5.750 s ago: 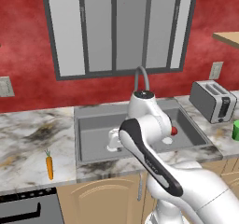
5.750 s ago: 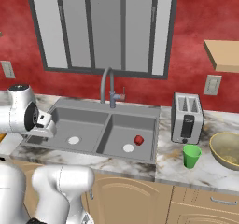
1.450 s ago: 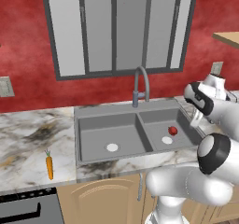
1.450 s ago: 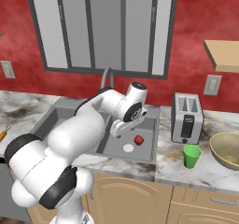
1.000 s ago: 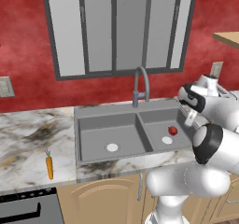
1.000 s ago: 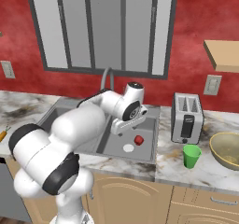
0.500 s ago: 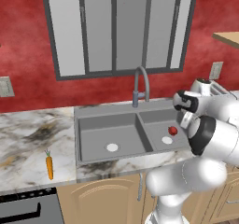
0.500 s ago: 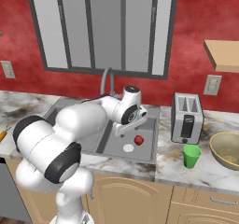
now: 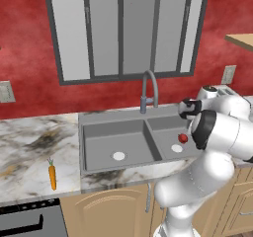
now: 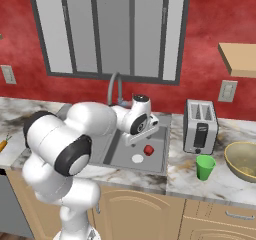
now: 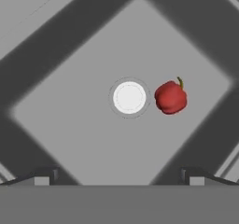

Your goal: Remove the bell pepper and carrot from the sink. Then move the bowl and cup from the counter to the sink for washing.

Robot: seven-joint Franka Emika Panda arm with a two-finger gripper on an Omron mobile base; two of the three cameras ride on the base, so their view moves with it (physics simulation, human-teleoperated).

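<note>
On the far left, the carrot (image 9: 52, 176) already lies on the marble table (image 9: 29, 147), well apart from the sink (image 9: 116, 142), so that half of the clearing looks done. Moving right, the left basin holds nothing but its drain, while in the right basin the bell pepper (image 11: 171, 97) sits just beside the white drain (image 11: 129, 97). The arm hangs above this basin, and the gripper (image 11: 119, 174) has its fingers (image 11: 41, 175) spread fully wide, holding and touching nothing. The pepper lies off to one side of the gap between them, so a straight descent would likely miss it or clip it with one finger; being round and glossy, it could then roll across the basin floor. Farther right, the cup (image 10: 204, 167) and bowl (image 10: 243, 160) wait on the table beside the toaster (image 10: 200, 120).
</note>
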